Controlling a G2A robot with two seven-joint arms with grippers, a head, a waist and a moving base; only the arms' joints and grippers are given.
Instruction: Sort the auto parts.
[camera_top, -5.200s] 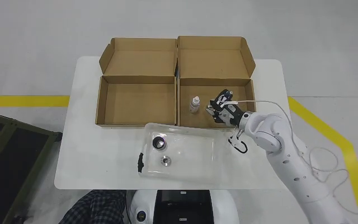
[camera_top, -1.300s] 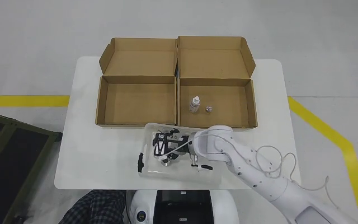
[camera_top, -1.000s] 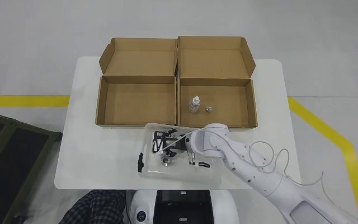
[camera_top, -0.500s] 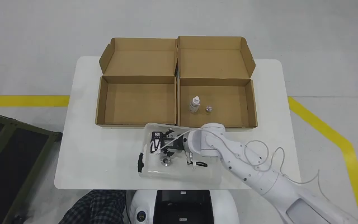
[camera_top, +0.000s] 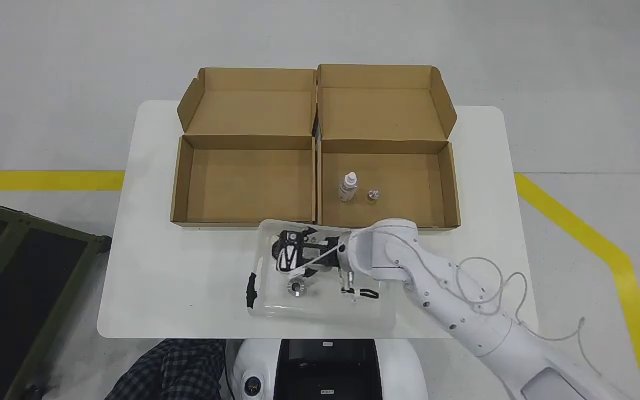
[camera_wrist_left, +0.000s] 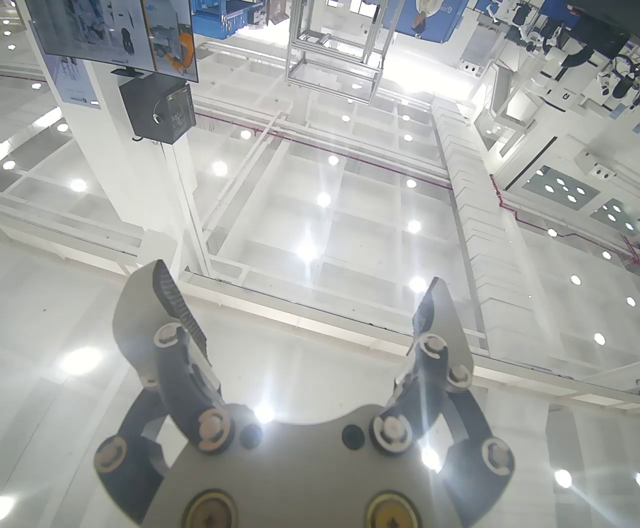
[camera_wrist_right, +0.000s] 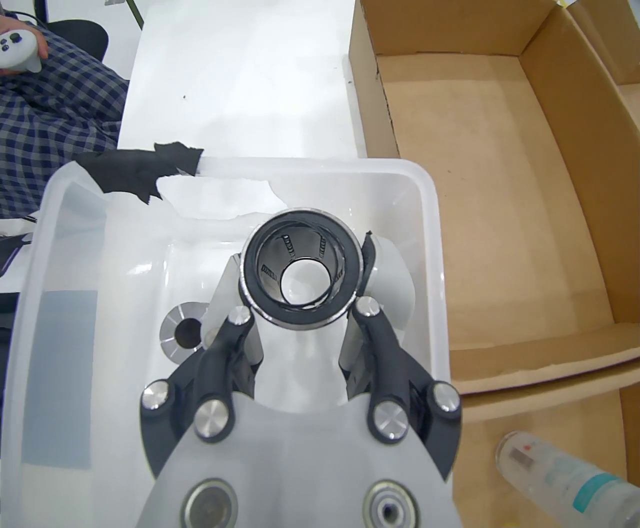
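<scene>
The top camera sits high over the table (camera_top: 160, 250) and looks straight down. It is far enough away to see the whole table, the left box (camera_top: 245, 185), the right box (camera_top: 400, 185) and the clear tub (camera_top: 320, 308).

The right wrist camera sits just behind the right gripper (camera_wrist_right: 300, 272). It looks down into the same tub from so near that the metal ring (camera_wrist_right: 302, 317) looks big. Like the top camera, it sees the left box and the small bottle (camera_wrist_right: 555, 475).

The left wrist camera looks up past the left gripper (camera_wrist_left: 295, 274) at the far ceiling (camera_wrist_left: 320, 200).
</scene>
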